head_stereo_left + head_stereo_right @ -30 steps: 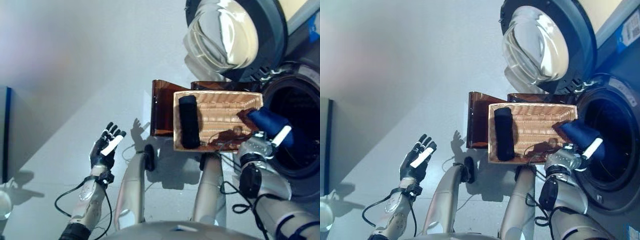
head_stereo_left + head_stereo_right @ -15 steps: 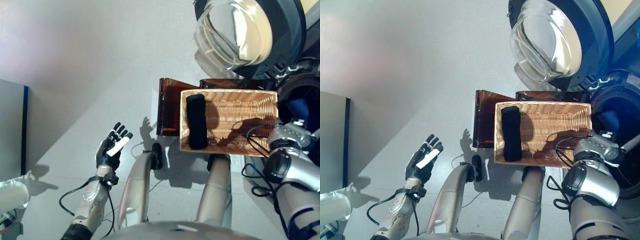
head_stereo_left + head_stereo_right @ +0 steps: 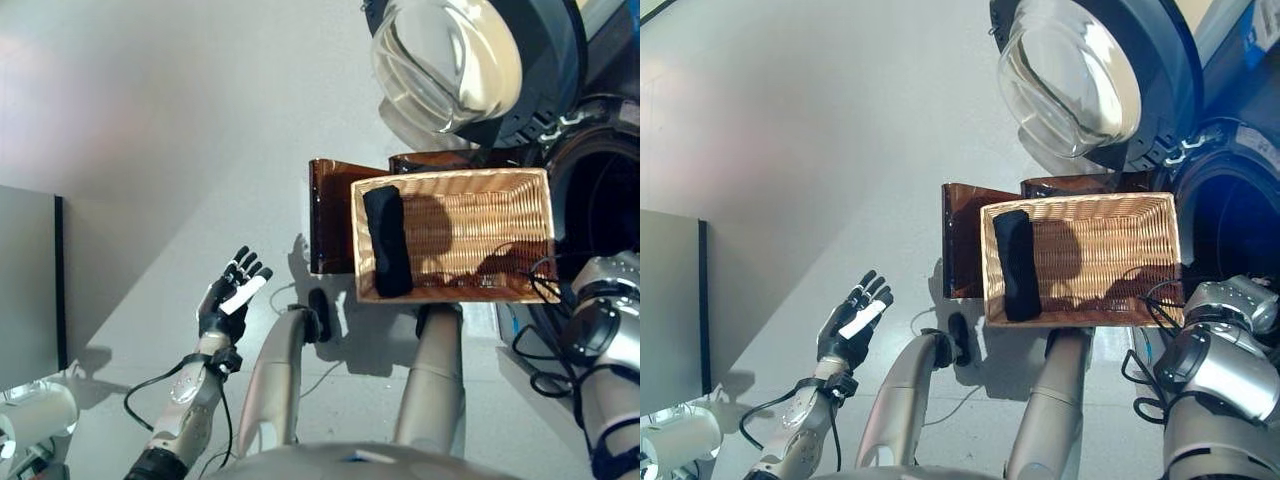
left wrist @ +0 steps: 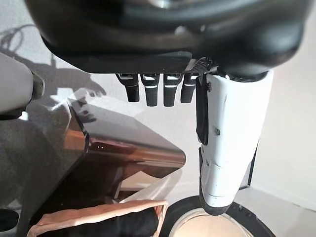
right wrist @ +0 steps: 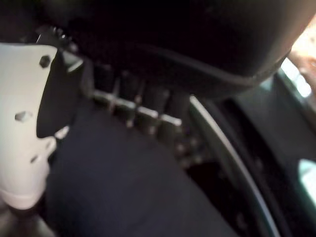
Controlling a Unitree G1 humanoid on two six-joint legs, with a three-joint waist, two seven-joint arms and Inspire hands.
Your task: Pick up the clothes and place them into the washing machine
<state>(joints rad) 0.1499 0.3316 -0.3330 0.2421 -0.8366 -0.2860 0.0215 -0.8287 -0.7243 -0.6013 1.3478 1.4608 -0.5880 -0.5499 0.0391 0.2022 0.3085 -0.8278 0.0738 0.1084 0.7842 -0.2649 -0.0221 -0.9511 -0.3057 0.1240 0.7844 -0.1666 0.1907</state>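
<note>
The right hand (image 5: 29, 123) is reaching inside the washing machine drum (image 3: 1230, 220), fingers curling over a dark blue garment (image 5: 123, 197). A black rolled cloth (image 3: 1017, 264) is lying in the wicker basket (image 3: 1110, 215), while the left hand (image 3: 852, 325) is hanging open, holding nothing.

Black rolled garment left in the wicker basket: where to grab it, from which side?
Grip the black rolled cloth across its middle, coming from above. It lies flat as a long roll against the left wall of the woven wicker basket, so side access is walled off; the basket's open top and the bare floor beside the roll leave finger room.
</note>
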